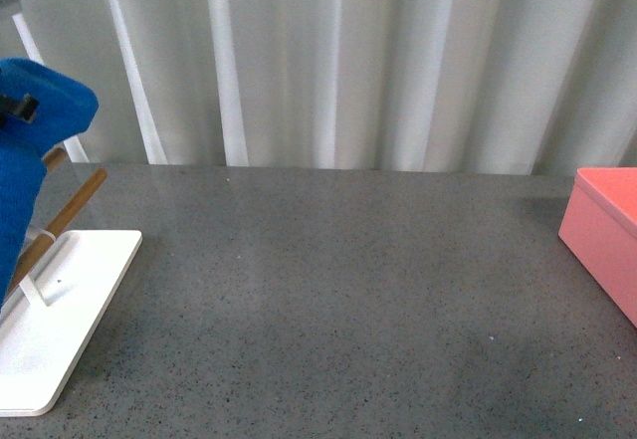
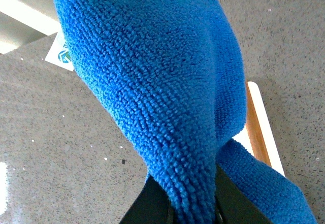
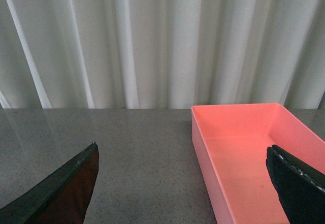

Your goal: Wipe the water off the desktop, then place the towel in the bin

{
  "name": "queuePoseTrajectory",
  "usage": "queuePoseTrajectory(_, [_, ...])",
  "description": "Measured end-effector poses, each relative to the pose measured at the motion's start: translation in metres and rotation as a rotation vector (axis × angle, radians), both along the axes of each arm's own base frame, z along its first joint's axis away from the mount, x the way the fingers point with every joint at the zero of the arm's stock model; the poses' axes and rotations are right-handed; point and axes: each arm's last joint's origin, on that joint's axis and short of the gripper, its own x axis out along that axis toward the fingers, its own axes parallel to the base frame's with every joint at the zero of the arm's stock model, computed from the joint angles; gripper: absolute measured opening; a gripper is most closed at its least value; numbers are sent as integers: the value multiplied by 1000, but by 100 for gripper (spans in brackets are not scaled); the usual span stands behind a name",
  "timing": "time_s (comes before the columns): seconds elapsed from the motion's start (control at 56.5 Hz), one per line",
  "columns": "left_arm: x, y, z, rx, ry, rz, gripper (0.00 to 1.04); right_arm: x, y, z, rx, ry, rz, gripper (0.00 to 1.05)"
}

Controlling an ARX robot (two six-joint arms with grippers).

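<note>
Bright blue fuzzy microfibre towel (image 2: 152, 82) hung bunched from the left gripper (image 2: 190, 206). The dark jaws were pinched on a fold of it. The cloth was in the air at the far left of the scene, over the flat white tray (image 1: 70, 310) and its slanted wooden rods (image 1: 75, 205). Front view showed no part of it on the speckled dark grey stone-like desktop (image 1: 348, 290).

Progress, as judged: towel in hand, wiping not yet begun. No puddle could be made out for certain; only a faint pale sheen near mid-desktop, which might have been water or reflection. Left to do: lower the towel, wipe, carry it across, drop it.

Salmon-pink rectangular plastic bin (image 1: 600, 222) sat at the far right edge, well apart from the towel. Right wrist view showed it open and with nothing inside. Right gripper (image 3: 182, 183) was just beside the bin, jaws spread wide, holding nothing.

Surroundings: pale pleated curtain (image 1: 378, 61) behind the desktop. Nothing stood between towel and bin. Likely nuisance: the rods lay close under the hanging cloth and could snag it on the way out. The right gripper near the bin might crowd the drop.
</note>
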Motion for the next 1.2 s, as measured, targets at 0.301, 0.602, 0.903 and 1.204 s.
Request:
queuePoseTrajectory(0.301, [-17, -43, 69, -172, -169, -152, 6, 0, 0, 0, 0, 0, 0, 98])
queuePoseTrajectory(0.602, [-54, -134, 111, -412, -337, -466, 6, 0, 0, 0, 0, 0, 0, 98])
queuePoseTrajectory(0.903, [-68, -175, 73, -513, -289, -579, 6, 0, 0, 0, 0, 0, 0, 98])
queuePoseTrajectory(1.204, [-75, -207, 27, -608, -223, -690, 6, 0, 0, 0, 0, 0, 0, 98])
